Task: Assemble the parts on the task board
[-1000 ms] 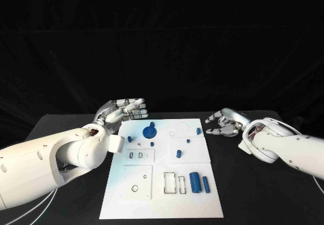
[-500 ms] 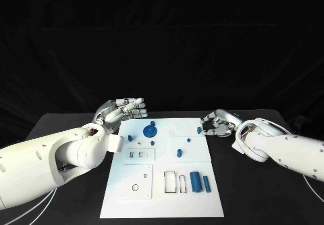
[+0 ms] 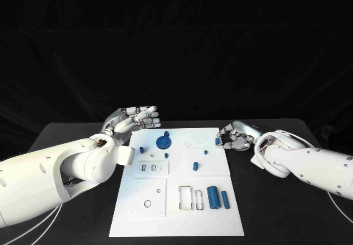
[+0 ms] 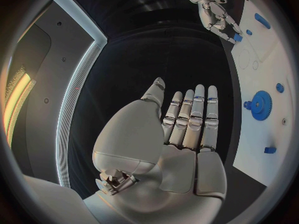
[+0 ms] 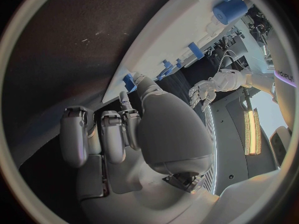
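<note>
The white task board (image 3: 158,219) lies in the middle of the black table. Near its far right edge sits a small blue part (image 3: 218,141). My right hand (image 3: 235,137) is at that edge, and its thumb and a fingertip are around this part (image 5: 129,79), which still rests on the board (image 5: 187,20). The left wrist view shows the same part (image 4: 237,37) under the right hand (image 4: 213,12). A blue gear (image 3: 164,140) stands at the far left of the board. My left hand (image 3: 136,120) hovers off the board's far left corner, fingers straight and apart (image 4: 190,117), holding nothing.
Two blue cylinders (image 3: 211,198) (image 3: 223,200) lie near the board's front right beside rectangular slots (image 3: 185,199). Small blue pegs (image 3: 141,150) (image 3: 166,155) (image 3: 195,166) (image 3: 205,152) stand around the board's middle. Black table surrounds the board on both sides.
My right hand has moved slightly left and down, bringing its fingertips around the small blue part. The left hand has stayed still.
</note>
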`<action>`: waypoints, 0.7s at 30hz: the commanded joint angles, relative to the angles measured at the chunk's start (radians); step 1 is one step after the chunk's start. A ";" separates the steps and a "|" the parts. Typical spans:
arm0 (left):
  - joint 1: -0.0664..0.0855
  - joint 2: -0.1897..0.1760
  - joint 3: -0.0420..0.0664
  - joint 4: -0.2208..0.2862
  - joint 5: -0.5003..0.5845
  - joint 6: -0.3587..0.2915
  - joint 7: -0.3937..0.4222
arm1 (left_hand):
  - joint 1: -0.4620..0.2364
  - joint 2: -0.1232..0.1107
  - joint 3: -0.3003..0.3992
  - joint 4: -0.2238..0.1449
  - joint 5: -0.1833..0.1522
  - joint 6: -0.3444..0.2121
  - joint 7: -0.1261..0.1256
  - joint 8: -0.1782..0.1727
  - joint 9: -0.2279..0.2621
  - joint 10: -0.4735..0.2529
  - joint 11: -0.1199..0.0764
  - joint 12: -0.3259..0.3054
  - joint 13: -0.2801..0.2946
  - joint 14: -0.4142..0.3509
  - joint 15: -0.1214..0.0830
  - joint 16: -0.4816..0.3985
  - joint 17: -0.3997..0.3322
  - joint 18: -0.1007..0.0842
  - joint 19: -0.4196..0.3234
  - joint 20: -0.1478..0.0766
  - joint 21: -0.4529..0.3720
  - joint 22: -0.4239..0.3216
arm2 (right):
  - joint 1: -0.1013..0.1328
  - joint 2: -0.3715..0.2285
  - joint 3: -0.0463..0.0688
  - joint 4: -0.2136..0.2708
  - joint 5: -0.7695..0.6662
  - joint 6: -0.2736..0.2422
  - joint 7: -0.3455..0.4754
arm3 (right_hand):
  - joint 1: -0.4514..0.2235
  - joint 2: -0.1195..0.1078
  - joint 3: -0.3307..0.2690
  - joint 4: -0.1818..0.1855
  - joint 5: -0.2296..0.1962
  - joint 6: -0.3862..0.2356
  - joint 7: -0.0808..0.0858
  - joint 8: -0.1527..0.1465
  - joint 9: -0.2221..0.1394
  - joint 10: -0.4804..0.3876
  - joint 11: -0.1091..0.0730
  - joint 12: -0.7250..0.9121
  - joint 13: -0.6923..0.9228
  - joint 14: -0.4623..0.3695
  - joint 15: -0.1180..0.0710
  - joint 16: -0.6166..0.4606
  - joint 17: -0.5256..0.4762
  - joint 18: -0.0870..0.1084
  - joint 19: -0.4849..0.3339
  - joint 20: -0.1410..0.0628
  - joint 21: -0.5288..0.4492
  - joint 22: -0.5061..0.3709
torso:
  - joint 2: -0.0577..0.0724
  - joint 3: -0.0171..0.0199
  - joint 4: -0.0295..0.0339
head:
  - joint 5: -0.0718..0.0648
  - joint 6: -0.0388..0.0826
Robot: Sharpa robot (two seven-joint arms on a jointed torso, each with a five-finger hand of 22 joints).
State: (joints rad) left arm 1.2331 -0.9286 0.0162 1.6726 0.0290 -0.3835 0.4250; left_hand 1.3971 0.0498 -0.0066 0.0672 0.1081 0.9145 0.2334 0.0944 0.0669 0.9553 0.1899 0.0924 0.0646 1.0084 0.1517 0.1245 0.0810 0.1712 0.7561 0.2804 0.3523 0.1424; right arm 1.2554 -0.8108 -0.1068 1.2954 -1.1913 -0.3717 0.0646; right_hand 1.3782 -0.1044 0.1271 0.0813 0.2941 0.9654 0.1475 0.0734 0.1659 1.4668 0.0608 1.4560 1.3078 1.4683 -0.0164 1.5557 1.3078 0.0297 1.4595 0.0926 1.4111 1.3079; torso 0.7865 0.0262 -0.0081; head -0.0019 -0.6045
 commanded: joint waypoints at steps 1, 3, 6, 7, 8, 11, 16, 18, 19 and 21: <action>0.000 0.000 0.001 0.003 0.001 0.019 0.006 | 0.006 0.008 0.001 -0.005 0.001 0.001 0.011 -0.005 0.000 0.003 0.006 -0.005 0.001 0.003 0.004 -0.005 -0.001 0.011 -0.006 0.004 0.005 -0.001 | -0.002 0.004 0.000 -0.003 -0.013 0.014 -0.008 | 0.001 0.010 0.000 -0.002 0.004 0.017 0.000 0.007 0.003 0.016 0.004 0.008 0.161 0.098 0.002 0.007 0.246 0.014 0.008 0.001 0.005 0.107 | 0.000 -0.0001 -0.0008 | 0.000 -0.001; 0.000 0.000 0.001 0.003 0.001 0.019 0.006 | 0.006 0.008 0.001 -0.005 0.001 0.001 0.011 -0.005 0.000 0.003 0.006 -0.005 0.001 0.003 0.004 -0.005 -0.001 0.011 -0.006 0.004 0.005 -0.001 | -0.002 0.007 0.000 -0.004 -0.013 0.014 -0.009 | 0.002 0.014 0.002 -0.002 0.004 0.030 0.000 0.012 0.005 0.018 0.003 0.011 0.163 0.099 0.002 0.008 0.248 0.013 0.009 0.000 0.006 0.109 | 0.000 0.0006 0.0001 | 0.001 -0.001; 0.000 0.000 0.001 0.003 0.001 0.019 0.006 | 0.006 0.008 0.001 -0.005 0.001 0.001 0.011 -0.005 0.000 0.003 0.006 -0.005 0.001 0.003 0.004 -0.005 -0.001 0.011 -0.006 0.004 0.005 -0.001 | -0.003 0.011 0.000 -0.006 -0.013 0.013 -0.010 | 0.003 0.018 0.004 -0.002 0.004 0.043 -0.001 0.017 0.007 0.021 0.002 0.014 0.166 0.100 0.001 0.009 0.251 0.012 0.012 0.000 0.010 0.113 | 0.000 0.0004 0.0002 | 0.001 -0.001; 0.000 0.000 0.001 0.003 0.001 0.019 0.006 | 0.006 0.008 0.001 -0.005 0.001 0.001 0.011 -0.005 0.000 0.003 0.006 -0.005 0.001 0.003 0.004 -0.005 -0.001 0.011 -0.006 0.004 0.005 -0.001 | -0.004 0.012 0.000 -0.007 -0.013 0.012 -0.010 | 0.003 0.019 0.005 -0.002 0.004 0.045 -0.001 0.017 0.007 0.022 0.002 0.015 0.167 0.100 0.001 0.010 0.251 0.012 0.013 0.000 0.011 0.114 | 0.000 0.0004 0.0002 | 0.001 -0.001; 0.000 0.000 0.001 0.003 0.001 0.019 0.006 | 0.006 0.008 0.001 -0.005 0.001 0.001 0.011 -0.005 0.000 0.003 0.006 -0.005 0.001 0.003 0.004 -0.005 -0.001 0.011 -0.006 0.004 0.005 -0.001 | -0.004 0.013 0.000 -0.007 -0.013 0.011 -0.011 | 0.004 0.020 0.006 -0.002 0.004 0.046 -0.001 0.017 0.007 0.023 0.002 0.015 0.168 0.100 0.001 0.010 0.252 0.012 0.013 0.000 0.012 0.115 | 0.000 0.0005 0.0002 | 0.001 -0.001; 0.000 0.000 0.001 0.003 0.001 0.018 0.005 | 0.006 0.008 0.001 -0.005 0.001 0.001 0.011 -0.005 0.000 0.003 0.006 -0.005 0.001 0.003 0.004 -0.005 -0.001 0.011 -0.006 0.004 0.005 -0.001 | -0.004 0.015 0.000 -0.009 -0.013 0.007 -0.011 | 0.004 0.021 0.006 -0.002 0.003 0.047 -0.001 0.018 0.007 0.023 0.002 0.016 0.169 0.100 0.001 0.011 0.254 0.011 0.015 0.000 0.014 0.117 | 0.000 0.0006 -0.0001 | 0.003 -0.001; 0.000 -0.001 0.001 0.004 0.001 0.019 0.005 | 0.006 0.008 0.001 -0.005 0.001 0.001 0.011 -0.005 0.000 0.003 0.006 -0.005 0.001 0.003 0.004 -0.005 -0.001 0.011 -0.006 0.004 0.005 -0.001 | -0.005 0.020 0.000 -0.012 -0.013 0.002 -0.012 | 0.004 0.022 0.007 -0.002 0.003 0.048 -0.001 0.018 0.007 0.024 0.002 0.017 0.169 0.100 0.001 0.011 0.255 0.011 0.015 0.000 0.014 0.118 | 0.001 0.0005 -0.0004 | 0.004 0.001; 0.000 -0.001 0.001 0.004 0.001 0.018 0.005 | 0.006 0.008 0.001 -0.005 0.001 0.001 0.011 -0.005 0.000 0.003 0.006 -0.005 0.001 0.003 0.004 -0.005 -0.001 0.011 -0.006 0.004 0.005 -0.001 | -0.005 0.021 0.000 -0.013 -0.013 0.001 -0.014 | 0.004 0.022 0.006 -0.002 0.002 0.048 -0.001 0.018 0.007 0.024 0.002 0.017 0.169 0.101 0.001 0.011 0.255 0.011 0.015 0.000 0.015 0.118 | 0.000 0.0006 -0.0002 | 0.004 0.001; 0.000 -0.001 0.001 0.004 0.001 0.017 0.005 | 0.006 0.009 0.002 -0.006 0.001 0.001 0.011 -0.005 0.000 0.003 0.006 -0.005 0.001 0.003 0.004 -0.005 -0.001 0.011 -0.006 0.004 0.005 -0.002 | -0.005 0.022 0.000 -0.013 -0.013 0.000 -0.015 | 0.003 0.022 0.006 -0.002 0.002 0.048 -0.001 0.017 0.007 0.025 0.002 0.018 0.170 0.101 0.001 0.012 0.257 0.010 0.017 0.000 0.017 0.120 | 0.000 0.0006 -0.0001 | 0.005 0.000; 0.000 -0.001 0.001 0.004 0.001 0.017 0.005 | 0.006 0.009 0.002 -0.006 0.001 0.001 0.011 -0.005 0.000 0.003 0.006 -0.005 0.001 0.003 0.004 -0.005 -0.001 0.011 -0.006 0.004 0.005 -0.002 | -0.005 0.024 0.000 -0.014 -0.013 0.000 -0.017 | 0.003 0.022 0.006 -0.001 0.001 0.048 0.000 0.017 0.007 0.025 0.002 0.018 0.170 0.101 0.001 0.012 0.257 0.010 0.017 0.000 0.018 0.121 | 0.001 0.0003 0.0005 | 0.004 0.000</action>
State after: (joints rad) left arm 1.2331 -0.9304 0.0162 1.6738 0.0294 -0.3835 0.4244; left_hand 1.4011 0.0539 -0.0065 0.0672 0.1081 0.9145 0.2334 0.0944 0.0669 0.9553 0.1899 0.0924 0.0646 1.0084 0.1517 0.1245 0.0810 0.1711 0.7561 0.2804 0.3522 0.1425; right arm 1.2518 -0.7887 -0.1066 1.2826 -1.1942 -0.3724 0.0552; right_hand 1.3830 -0.0908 0.1271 0.0813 0.2941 1.0062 0.1442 0.0884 0.1717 1.4668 0.0608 1.4714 1.3076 1.4683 -0.0163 1.5634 1.3076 0.0297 1.4594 0.0926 1.4229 1.3076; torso 0.7869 0.0267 -0.0081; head 0.0023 -0.6041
